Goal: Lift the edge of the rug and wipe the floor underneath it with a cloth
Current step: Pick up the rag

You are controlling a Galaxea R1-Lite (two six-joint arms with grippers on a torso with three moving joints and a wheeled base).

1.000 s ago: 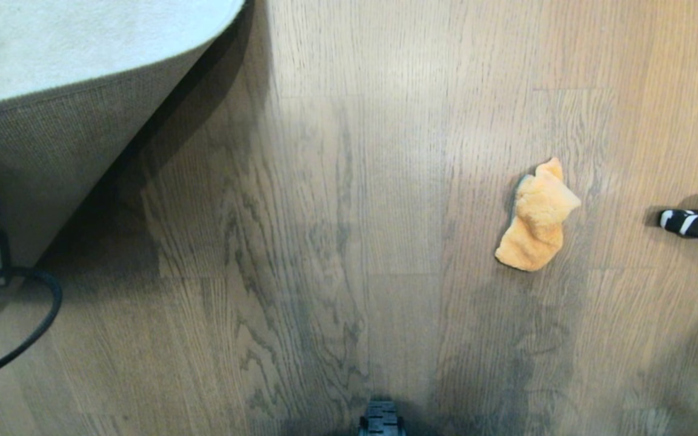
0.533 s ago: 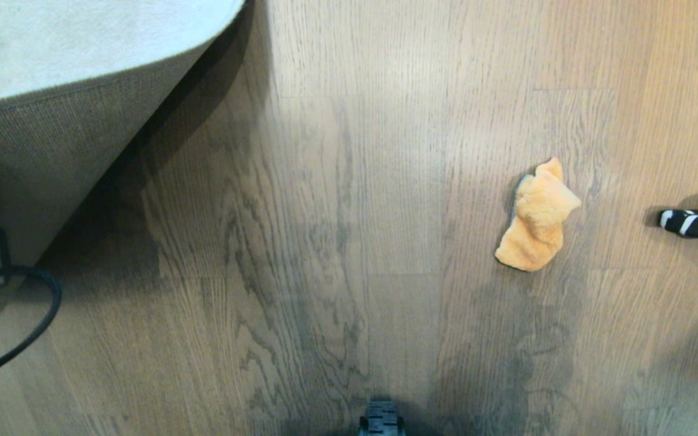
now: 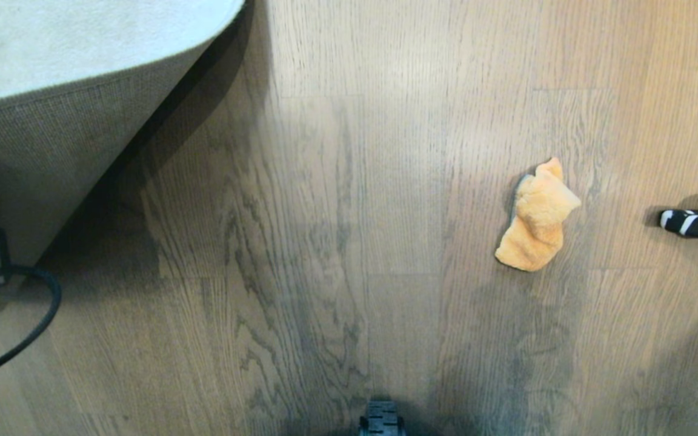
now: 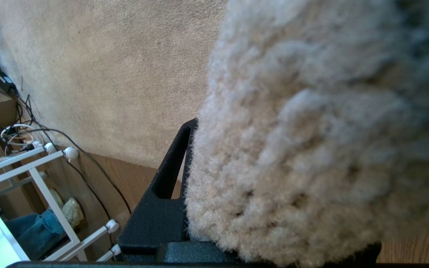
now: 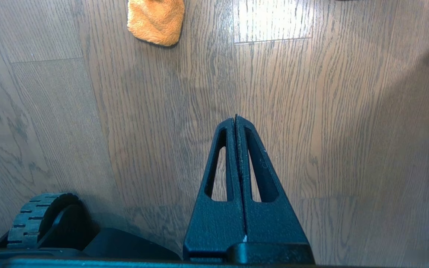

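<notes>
Rug edge lifted, cloth lying loose

Our left gripper (image 4: 196, 178) clamps the fuzzy rug edge (image 3: 76, 91), one finger hidden behind pile; our right gripper (image 5: 236, 123) hangs clenched, empty, above grained floor (image 3: 349, 212); the fluffy orange cloth (image 3: 537, 218) lies crumpled at centre right.

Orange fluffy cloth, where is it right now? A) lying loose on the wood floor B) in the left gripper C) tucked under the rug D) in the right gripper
A: the orange fluffy cloth lies alone on the grey-brown wood-grain floor; the right gripper hangs shut and empty short of it, and the left gripper grips the pale grey rug edge.
</notes>
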